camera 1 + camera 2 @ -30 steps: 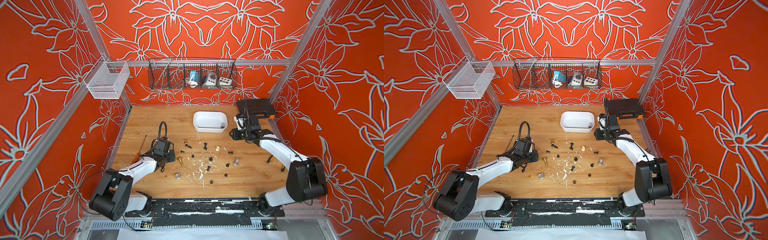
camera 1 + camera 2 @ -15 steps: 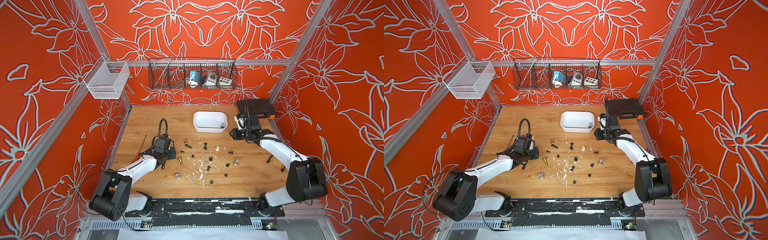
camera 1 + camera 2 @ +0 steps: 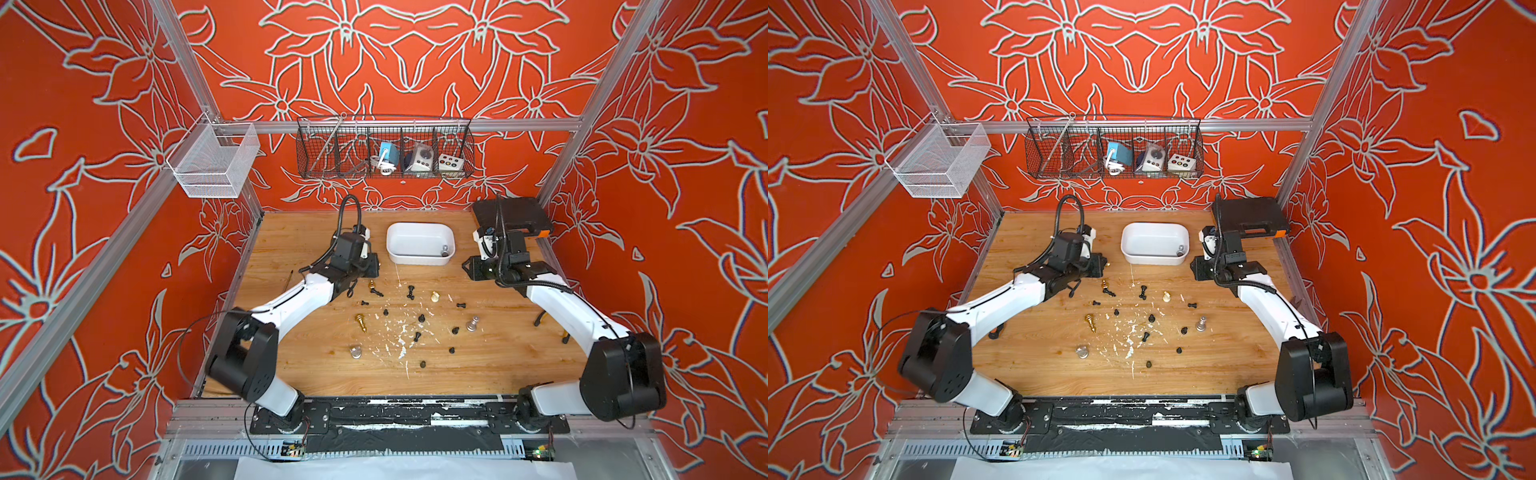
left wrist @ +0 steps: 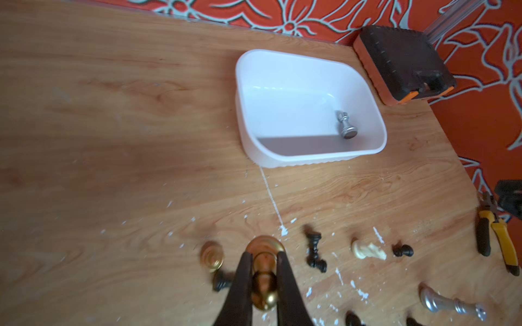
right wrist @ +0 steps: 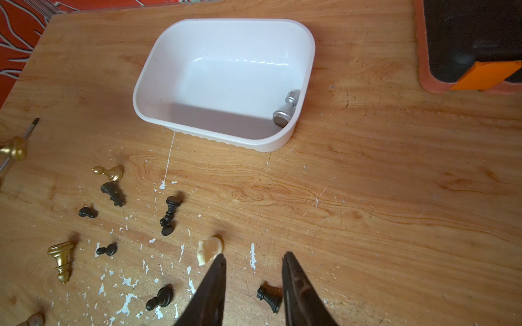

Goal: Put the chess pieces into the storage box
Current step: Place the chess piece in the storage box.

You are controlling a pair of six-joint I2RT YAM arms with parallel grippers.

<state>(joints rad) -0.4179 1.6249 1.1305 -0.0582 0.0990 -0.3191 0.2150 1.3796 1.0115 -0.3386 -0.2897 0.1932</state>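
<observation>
Though near the storage box (image 3: 419, 260), black case (image 3: 515, 214) apart

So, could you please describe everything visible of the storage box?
The storage box is a shallow white plastic tub with rounded corners, a plain rim and a glossy inside. It sits flat and open on the wooden table, near the black case. One silver chess piece lies on its side in a corner.

wood tabletop (image 3: 291, 241) w/ white flecks | storage box (image 3: 419, 259) + blk case (image 3: 511, 214) at back | chess pieces (image 3: 360, 323) scattered mid | pliers (image 4: 500, 242) right edge, screwdriver (image 5: 31, 127) left
</observation>
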